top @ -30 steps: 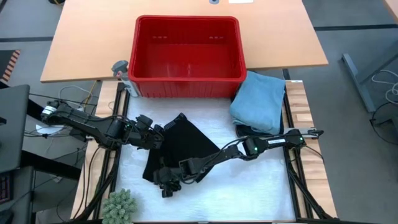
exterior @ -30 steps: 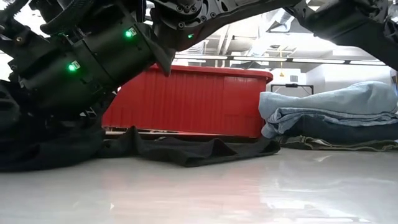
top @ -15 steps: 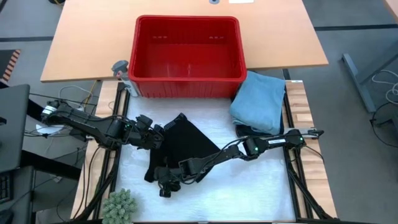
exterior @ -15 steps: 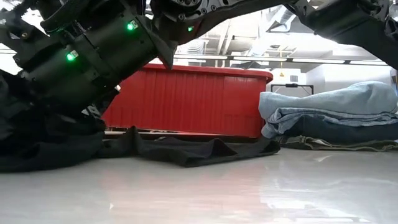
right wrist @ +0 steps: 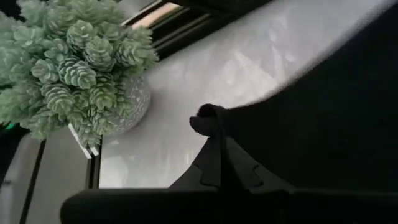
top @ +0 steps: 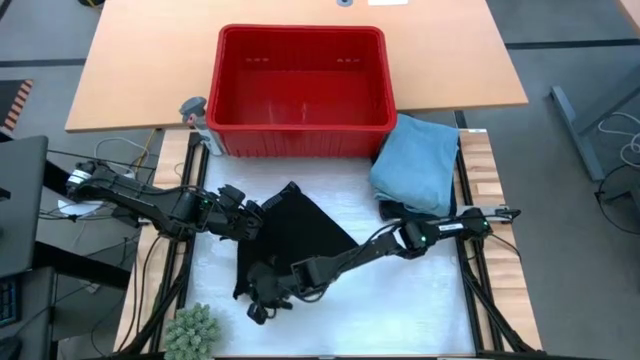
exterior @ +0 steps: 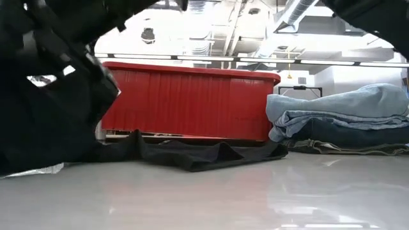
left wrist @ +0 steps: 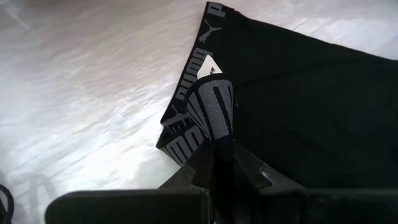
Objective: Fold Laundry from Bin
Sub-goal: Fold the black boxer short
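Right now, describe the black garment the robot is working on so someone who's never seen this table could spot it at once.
Start at the red bin at the table's far side; on the white mat just in front of it lies the black garment. Both grippers, left and right, are shut on its edges. Unlike the folded light blue stack beside the bin, it is black, with a grey lettered waistband.

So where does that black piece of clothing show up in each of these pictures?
High view: the black garment lies mid-table, below the red bin.
Low view: a dark flat heap in front of the bin.
Left wrist view: fills the right side, waistband pinched.
Right wrist view: dark mass at right, edge pinched.
Shared landmark: the red bin, in high and low views.
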Motion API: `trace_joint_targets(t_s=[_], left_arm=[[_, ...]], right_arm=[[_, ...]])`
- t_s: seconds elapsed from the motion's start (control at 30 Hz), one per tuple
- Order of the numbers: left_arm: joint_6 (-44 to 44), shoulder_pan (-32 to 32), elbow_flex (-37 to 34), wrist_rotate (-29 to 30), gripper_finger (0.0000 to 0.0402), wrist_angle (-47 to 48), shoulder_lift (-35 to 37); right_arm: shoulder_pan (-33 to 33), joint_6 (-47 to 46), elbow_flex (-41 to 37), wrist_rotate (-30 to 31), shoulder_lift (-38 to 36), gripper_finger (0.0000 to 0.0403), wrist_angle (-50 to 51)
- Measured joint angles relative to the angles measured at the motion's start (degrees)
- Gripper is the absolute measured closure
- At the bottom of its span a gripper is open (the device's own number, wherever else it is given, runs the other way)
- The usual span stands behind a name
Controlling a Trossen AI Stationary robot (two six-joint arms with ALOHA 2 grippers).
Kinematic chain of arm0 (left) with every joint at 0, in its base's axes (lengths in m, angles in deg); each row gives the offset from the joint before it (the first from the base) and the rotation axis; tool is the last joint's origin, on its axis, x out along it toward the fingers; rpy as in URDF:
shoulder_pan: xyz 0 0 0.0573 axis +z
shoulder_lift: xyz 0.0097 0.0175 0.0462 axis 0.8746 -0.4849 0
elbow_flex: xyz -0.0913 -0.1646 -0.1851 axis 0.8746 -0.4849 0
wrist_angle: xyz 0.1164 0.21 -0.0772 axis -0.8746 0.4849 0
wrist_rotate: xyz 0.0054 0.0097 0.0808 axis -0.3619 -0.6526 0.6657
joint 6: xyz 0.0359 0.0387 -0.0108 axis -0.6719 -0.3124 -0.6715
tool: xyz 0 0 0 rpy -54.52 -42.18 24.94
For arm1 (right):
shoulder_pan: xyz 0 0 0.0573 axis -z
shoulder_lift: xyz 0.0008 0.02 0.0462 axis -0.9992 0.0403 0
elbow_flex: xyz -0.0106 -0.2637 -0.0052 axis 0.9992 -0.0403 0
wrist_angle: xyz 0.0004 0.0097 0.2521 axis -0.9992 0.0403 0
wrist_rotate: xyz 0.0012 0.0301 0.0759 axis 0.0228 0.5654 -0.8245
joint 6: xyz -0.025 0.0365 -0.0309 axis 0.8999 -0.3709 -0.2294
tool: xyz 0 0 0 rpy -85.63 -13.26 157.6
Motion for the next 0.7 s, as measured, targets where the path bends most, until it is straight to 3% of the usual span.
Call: trace_joint_targets(t_s=[0.37, 0.5, 0.7], left_arm=[[-1.19, 0.0, 0.0, 0.55, 0.0391, -0.1, -0.01], [-1.22, 0.0, 0.02, 1.06, 0.0391, -0.23, -0.01], [-1.21, -0.01, -0.34, 1.47, 0.0391, -0.63, -0.02]], right_arm=[[-5.2, -21.84, 0.12, 13.46, -0.22, 0.0382, 9.22], [-5.31, -29.24, 0.1, 15.53, -0.18, 0.0382, 11.71], [-4.77, -31.86, 0.12, 16.83, -1.73, 0.0382, 12.72]])
